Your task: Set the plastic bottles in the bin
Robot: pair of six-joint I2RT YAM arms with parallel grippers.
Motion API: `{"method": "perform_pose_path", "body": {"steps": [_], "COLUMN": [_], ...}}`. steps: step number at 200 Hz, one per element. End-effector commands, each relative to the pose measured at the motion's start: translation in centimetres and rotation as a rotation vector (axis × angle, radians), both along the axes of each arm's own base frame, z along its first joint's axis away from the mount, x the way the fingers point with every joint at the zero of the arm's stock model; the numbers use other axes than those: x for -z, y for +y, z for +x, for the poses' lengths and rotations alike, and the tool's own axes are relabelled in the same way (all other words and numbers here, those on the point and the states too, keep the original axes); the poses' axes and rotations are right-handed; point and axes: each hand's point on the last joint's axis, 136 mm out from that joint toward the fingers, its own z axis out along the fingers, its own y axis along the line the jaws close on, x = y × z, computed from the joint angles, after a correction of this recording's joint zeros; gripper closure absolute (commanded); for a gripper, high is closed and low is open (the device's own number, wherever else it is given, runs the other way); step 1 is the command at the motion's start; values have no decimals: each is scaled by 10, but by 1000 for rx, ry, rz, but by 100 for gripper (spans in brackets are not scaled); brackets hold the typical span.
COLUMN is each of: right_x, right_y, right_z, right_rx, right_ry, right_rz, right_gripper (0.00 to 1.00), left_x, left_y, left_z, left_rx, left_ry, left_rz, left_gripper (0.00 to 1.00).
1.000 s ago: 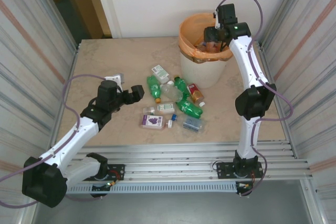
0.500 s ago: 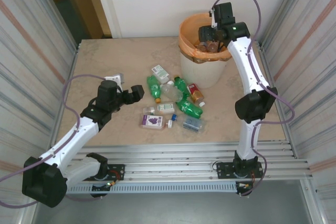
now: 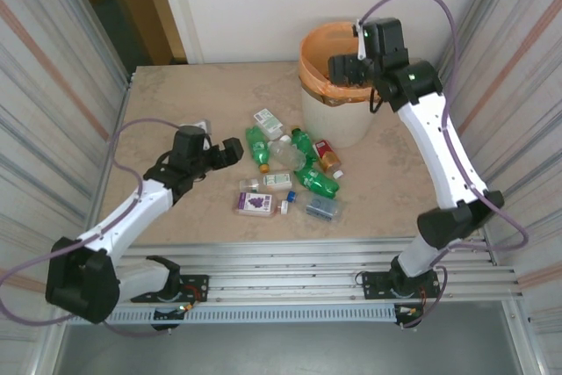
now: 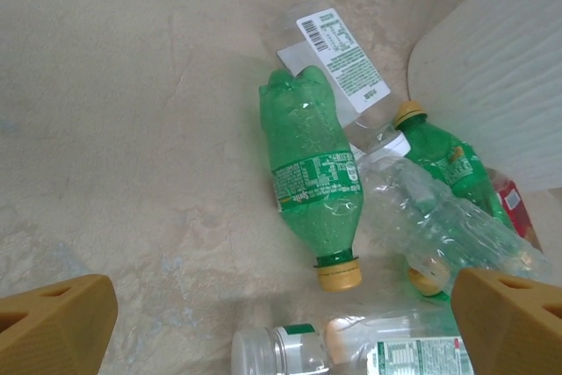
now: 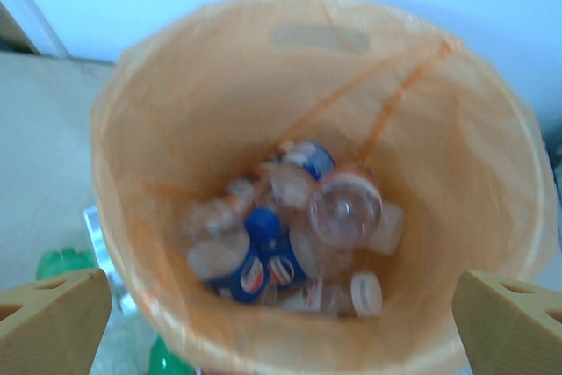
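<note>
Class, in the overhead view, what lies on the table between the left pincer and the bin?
In the top view, plastic bottles lie between the left pincer and the bin; a green bottle is nearest the pincer.

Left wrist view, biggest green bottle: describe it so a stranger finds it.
Start at the cream bin; bottles lie scattered by its foot, toward the left arm. Among the green ones, this green bottle is the leftmost, yellow cap toward the arms.

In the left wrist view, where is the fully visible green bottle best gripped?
Probably grip the green bottle across its labelled middle, coming from above. It lies flat, bare table on one long side; the clear bottle crowds the other near the cap.
</note>
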Motion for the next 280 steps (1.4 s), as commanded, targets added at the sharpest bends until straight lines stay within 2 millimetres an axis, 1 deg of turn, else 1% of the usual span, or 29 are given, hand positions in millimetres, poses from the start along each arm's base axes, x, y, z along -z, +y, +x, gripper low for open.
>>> {"method": "perform_pose_path", "body": {"steps": [1,17,41,53,58,79,94,106,112,139,148,184,224,248,280], "right_x": [4,16,36,46,51,65,73,78,80,88,91,96,99,100,101], "right_y": [-13,-26,-44,-51,-54,-61,-66,-69,-69,-71,-71,-68,-66,-64,-63], "right_z": [-22,-41,-64,-75,-79,-92,-97,-99,-100,-100,-100,-99,-99,-98,-98], "right_rx": [67,114,189,221,230,261,288,303,304,316,319,314,311,305,299], "right_ry": [-42,-50,-32,-18,-10,14,32,49,55,76,83,96,106,110,113], "right_rz": [70,100,120,131,136,146,137,128,126,115,115,126,132,136,140], "right_gripper": [2,2,2,2,2,2,2,2,2,2,2,2,2,2,2], "left_x": [0,9,35,44,49,59,69,76,79,92,96,105,115,121,128], "left_y": [-6,-18,-33,-43,-47,-62,-67,-70,-71,-73,-73,-68,-64,-61,-59], "left_z": [12,21,36,42,44,54,59,63,64,68,68,69,73,78,82], "left_rx": [-10,18,51,77,86,114,122,123,123,127,122,103,90,81,77], "left_ry": [29,64,151,183,197,221,248,261,268,298,307,328,346,358,372], "left_rz": [29,66,118,141,152,192,215,227,231,243,246,244,247,250,257], "left_gripper": [3,5,6,6,6,5,5,6,9,12,15,18,19,17,17]}}
